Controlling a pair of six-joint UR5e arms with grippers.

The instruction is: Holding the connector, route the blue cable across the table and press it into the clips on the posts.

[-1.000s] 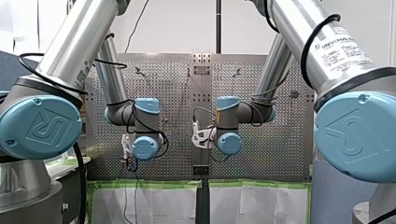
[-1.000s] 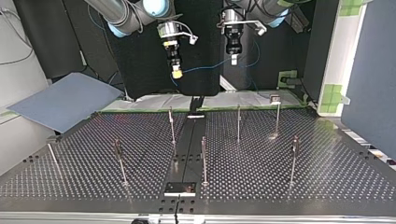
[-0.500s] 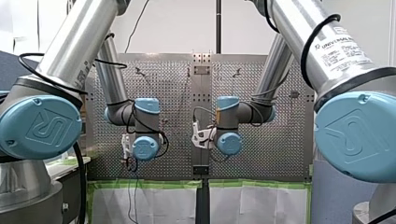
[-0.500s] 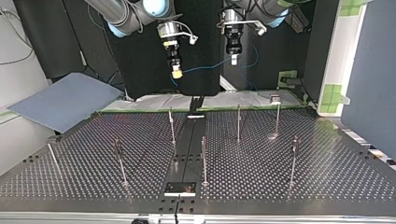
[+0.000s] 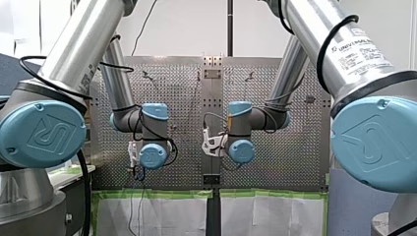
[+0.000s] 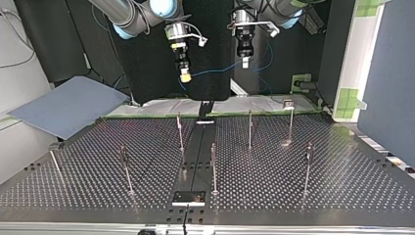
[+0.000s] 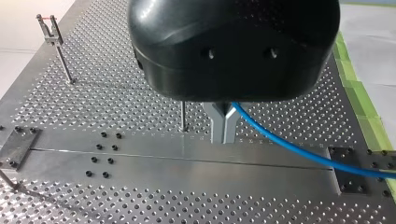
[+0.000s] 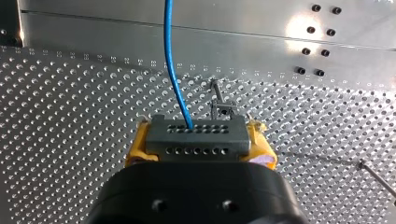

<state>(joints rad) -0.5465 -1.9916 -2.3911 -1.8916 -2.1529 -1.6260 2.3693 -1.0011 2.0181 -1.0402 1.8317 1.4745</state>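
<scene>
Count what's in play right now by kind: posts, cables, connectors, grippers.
Posts: 7
Blue cable: 1
Connector: 1
Grippers: 2, left gripper and right gripper
Total: 11

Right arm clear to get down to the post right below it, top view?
Likely yes: my right gripper, holding the connector, hangs above the post with nothing between; the blue cable runs sideways to my left gripper, off that path.
</scene>
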